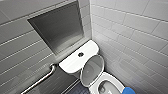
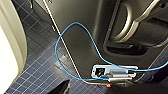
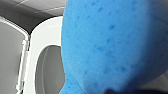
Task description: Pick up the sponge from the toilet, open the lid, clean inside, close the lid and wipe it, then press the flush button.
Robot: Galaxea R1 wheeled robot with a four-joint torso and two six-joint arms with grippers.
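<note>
The right claw (image 3: 117,91) grasps the sponge (image 3: 112,42) at the bowl rim of the toilet (image 1: 113,82), the lid (image 1: 92,70) raised.

Head view, at 5 o'clock: sponge (image 1: 129,90) cut by the lower edge, front of the toilet (image 1: 110,83) bowl lost there too. At 7 o'clock, grab rail (image 1: 41,79) clipped by the same edge. Flush button (image 1: 80,54) too small and blurred for detail. Right wrist view: sponge (image 3: 110,45) running past the frame, masking much of the seat ring (image 3: 42,35). Left wrist view: blue cable (image 2: 56,50) running off the frame.
</note>
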